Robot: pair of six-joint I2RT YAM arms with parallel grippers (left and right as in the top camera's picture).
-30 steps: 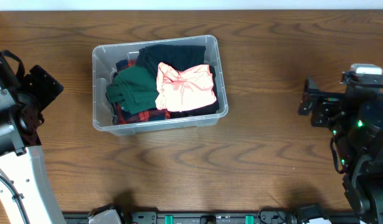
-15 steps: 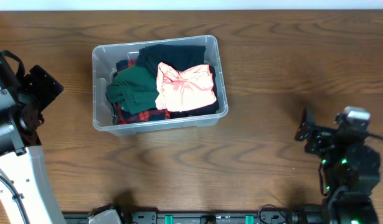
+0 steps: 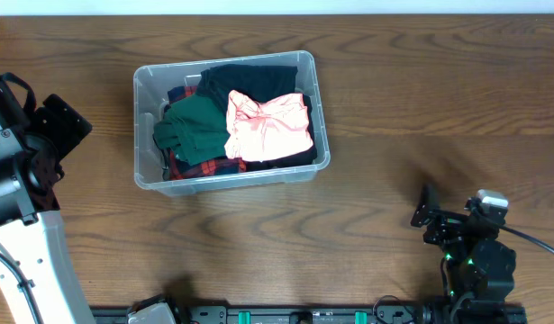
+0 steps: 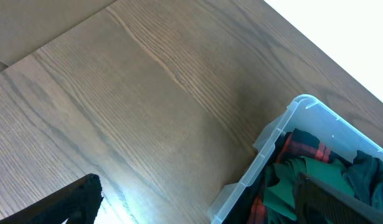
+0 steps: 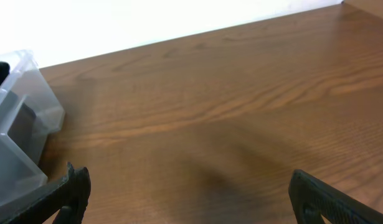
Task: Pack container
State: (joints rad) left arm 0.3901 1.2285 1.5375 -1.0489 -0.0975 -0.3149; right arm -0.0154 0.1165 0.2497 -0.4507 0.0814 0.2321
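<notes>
The clear plastic container sits on the table at centre left, holding folded clothes: a dark green piece, a pink piece, a black piece and red plaid cloth. My left gripper is at the far left, open and empty; in the left wrist view the container's corner lies by its right finger. My right gripper is low at the front right, open and empty, far from the container; the right wrist view shows the container's end at left.
The wood table stretches bare to the right of the container. A rail with fittings runs along the front edge. The left arm's white link stands at the front left.
My right arm has drawn back toward the front edge and lowered, moving from the right side to the front right corner. The left arm and container have not moved.
</notes>
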